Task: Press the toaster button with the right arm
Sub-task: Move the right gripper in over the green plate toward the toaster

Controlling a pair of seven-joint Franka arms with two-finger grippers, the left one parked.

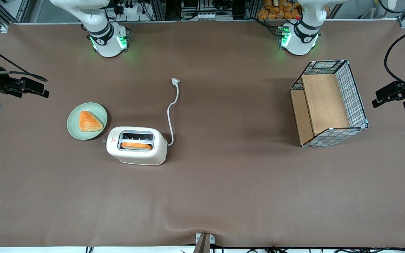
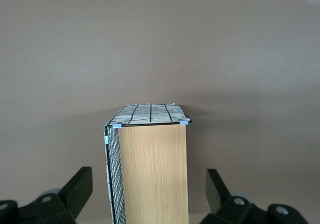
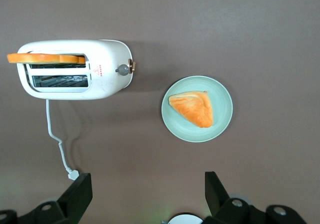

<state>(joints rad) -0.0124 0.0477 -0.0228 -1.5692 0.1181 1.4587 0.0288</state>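
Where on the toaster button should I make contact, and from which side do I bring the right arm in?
Meet the toaster button, the grey knob on the toaster's narrow end facing the plate. Come in from above the plate side and probably push down. The gripper hovers high above, fingers open.

The slim black gripper (image 3: 145, 196) of the right arm hangs high above the brown desk (image 1: 223, 182), jaws spread wide, with open air beneath it. The small grey toaster button (image 3: 122, 70) juts from the narrow end of the cream-white two-slot toaster (image 1: 137, 146), and the round pale-green plate (image 1: 73, 129) carrying a triangular orange pastry (image 1: 89, 121) sits just beside that end, leaving only a narrow gap. The white cord and plug (image 1: 173, 105) trail off the toaster's cord end. The wire-and-wood basket (image 1: 329, 103) stands well apart, toward the parked arm's end
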